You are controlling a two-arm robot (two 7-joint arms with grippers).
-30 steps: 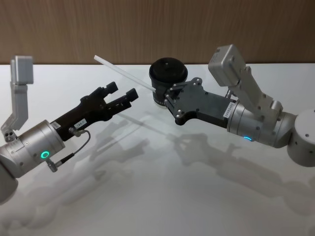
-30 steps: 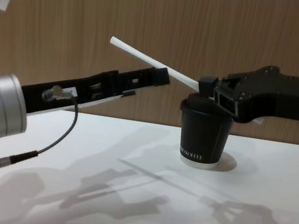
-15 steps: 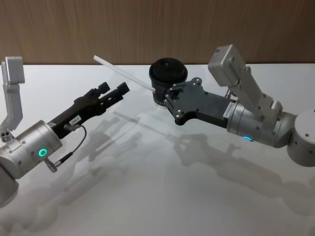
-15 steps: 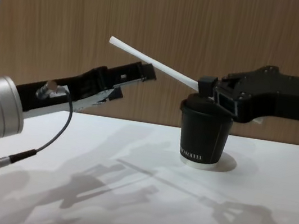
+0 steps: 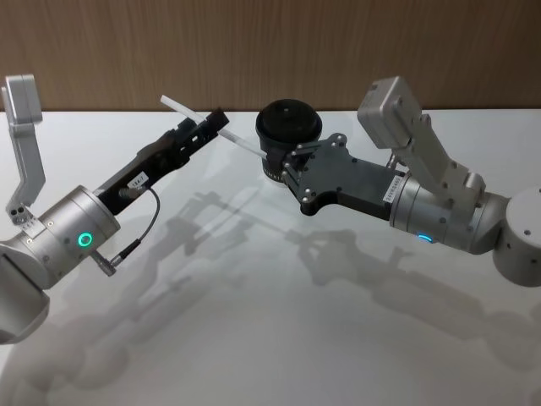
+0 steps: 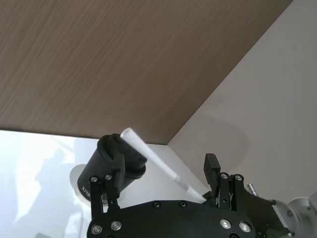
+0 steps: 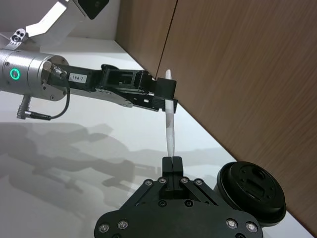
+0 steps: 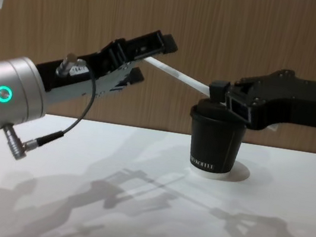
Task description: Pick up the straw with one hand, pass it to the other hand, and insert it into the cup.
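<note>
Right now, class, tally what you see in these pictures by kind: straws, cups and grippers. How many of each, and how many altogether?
Straws: 1, the white straw.
Cups: 1, the black lidded cup on the table.
Grippers: 2, the left gripper with jaws open around the straw, and the right gripper with jaws shut on it.
Total: 4.

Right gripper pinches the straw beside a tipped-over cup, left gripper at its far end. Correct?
No: the cup stands upright, as the chest view shows. The right gripper does pinch the straw beside it, left gripper at its far end.
</note>
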